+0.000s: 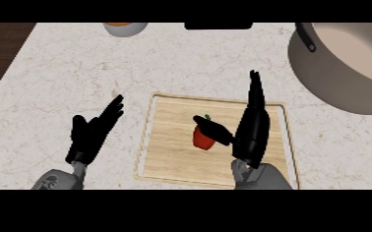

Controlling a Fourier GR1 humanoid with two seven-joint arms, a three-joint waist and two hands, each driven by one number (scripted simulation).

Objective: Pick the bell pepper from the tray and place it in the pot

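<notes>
Pale marbled counter (pixel 181 59), bell pepper (pixel 203 140) on wooden tray (pixel 174 120) — right hand (pixel 251 132) spread beside it, left hand (pixel 88 137) spread

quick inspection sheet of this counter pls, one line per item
surface: pale marbled counter; no spills seen
job's things: red bell pepper lies on the wooden tray; grey pot stands at the far right, partly out of view, nothing seen in the part that shows
clutter: bowl holding something orange at the far edge; black object beside it, kind unclear
hands: right hand over the tray, fingers straight, thumb at the pepper, not curled round it; left hand open, resting left of the tray
cables: nothing seen
surroundings: dark wood strip past the counter's left edge
</notes>
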